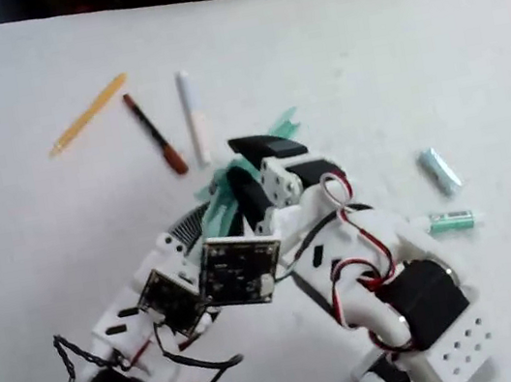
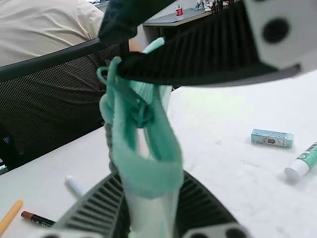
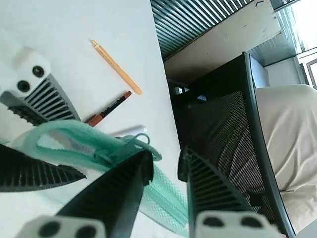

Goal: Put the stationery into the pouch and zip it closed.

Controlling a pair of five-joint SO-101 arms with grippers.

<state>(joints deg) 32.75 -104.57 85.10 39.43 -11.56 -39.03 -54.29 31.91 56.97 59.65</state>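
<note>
**Pouch gripped above the table**

The left gripper (image 2: 130,130) is clamped on the teal pouch (image 2: 148,171), held above the table (image 1: 408,48). The right gripper (image 3: 166,156) has its jaws apart by the zip. A glue stick (image 1: 452,221) and a box (image 1: 439,170) lie off to the right. Farther off lie a marker (image 1: 156,134), a white pen (image 1: 191,118) and a yellow pen (image 1: 90,113).

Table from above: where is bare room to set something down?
Bare: the stretch between the white pen and the teal box, and the left side beside the yellow pen. Crowded: the middle, around the teal pouch and brown marker.
</note>
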